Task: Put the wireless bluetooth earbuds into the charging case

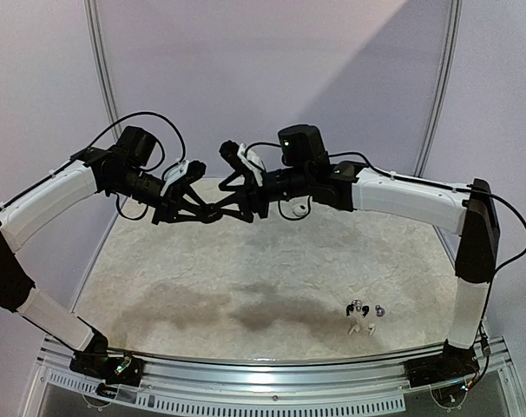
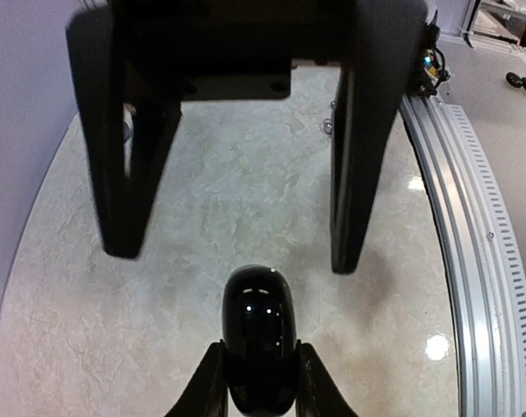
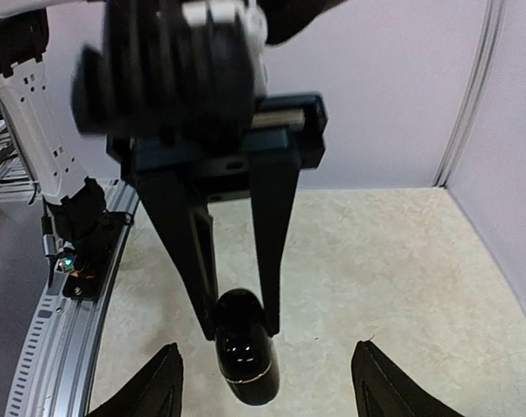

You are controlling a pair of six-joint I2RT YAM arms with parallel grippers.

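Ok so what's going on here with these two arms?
The left tool is shut on a glossy black charging case and holds it up above the table. The right tool faces it at close range with its jaws open, gripping nothing. The earbuds lie in a small cluster on the table near the right arm's base, and neither tool has picked one up yet.

We count two tools: left tool, right tool. One glossy black charging case. On the worktop: two white stemmed earbuds, roughly three dark earbuds, too tiny to count surely. One white rounded object, kind unclear.
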